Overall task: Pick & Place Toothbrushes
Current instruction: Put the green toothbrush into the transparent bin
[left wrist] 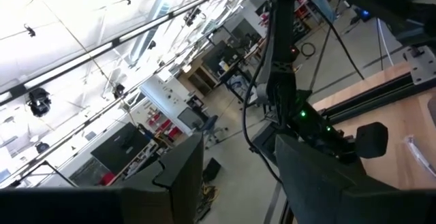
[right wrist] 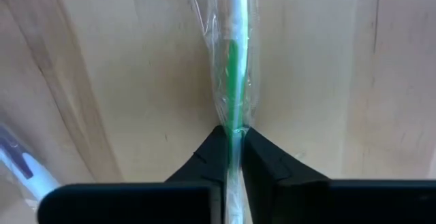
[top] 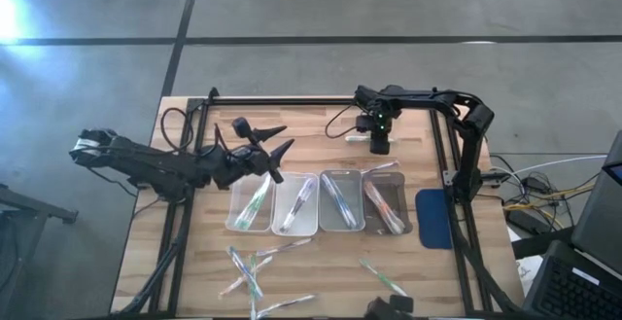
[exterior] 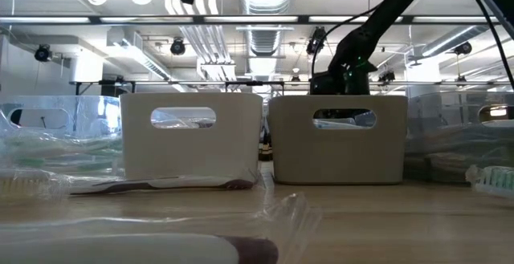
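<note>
We see the right gripper (right wrist: pixel 234 157) clamped on a green wrapped toothbrush (right wrist: pixel 232 60) lying on the desk (right wrist: pixel 122 81). The left gripper (top: pixel 260 142) hangs spread, empty. Four trays (top: pixel 276 225) beside it each hold brushes; several loose toothbrushes (top: pixel 255 269) remain in front of them.

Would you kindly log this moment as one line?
right gripper: shut on green toothbrush, table's far edge | left gripper: open, raised beside trays
</note>
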Controlling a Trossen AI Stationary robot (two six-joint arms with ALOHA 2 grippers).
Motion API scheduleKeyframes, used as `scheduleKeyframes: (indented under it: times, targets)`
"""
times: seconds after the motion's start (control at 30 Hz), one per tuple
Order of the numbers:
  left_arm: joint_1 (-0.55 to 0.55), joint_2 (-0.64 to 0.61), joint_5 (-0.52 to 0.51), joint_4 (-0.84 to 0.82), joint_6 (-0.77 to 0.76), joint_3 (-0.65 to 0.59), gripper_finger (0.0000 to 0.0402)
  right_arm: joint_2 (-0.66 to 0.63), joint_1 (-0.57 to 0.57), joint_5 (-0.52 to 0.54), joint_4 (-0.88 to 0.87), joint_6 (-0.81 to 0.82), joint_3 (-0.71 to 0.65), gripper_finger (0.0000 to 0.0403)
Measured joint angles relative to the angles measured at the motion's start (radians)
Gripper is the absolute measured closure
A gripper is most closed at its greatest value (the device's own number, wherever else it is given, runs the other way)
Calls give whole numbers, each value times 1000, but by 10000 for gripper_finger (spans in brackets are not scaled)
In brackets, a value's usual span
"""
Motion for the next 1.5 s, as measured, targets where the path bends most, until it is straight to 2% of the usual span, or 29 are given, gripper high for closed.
scheduleKeyframes:
  times: [0.27, 0.5, 0.67, 0.97, 1.27, 1.5]
  targets:
    - [8, 0, 19, 0, -21, 0, 213, -49, 0, 1, -6, 3, -1, 367]
    - [13, 0, 19, 0, -41, 0, 213, -81, 0, 2, -41, 7, 0, 382]
    - [13, 0, 19, 0, -57, 0, 213, -122, 1, -7, -55, 51, 1, 377]
    - [13, 0, 19, -1, -115, 0, 213, -262, 13, -177, -59, 112, 1, 382]
    - [13, 0, 21, -2, -180, -3, 213, -432, 113, -270, -18, 200, 2, 380]
    - [10, 0, 21, -4, -275, -5, 213, -543, 231, -286, 8, 289, 2, 380]
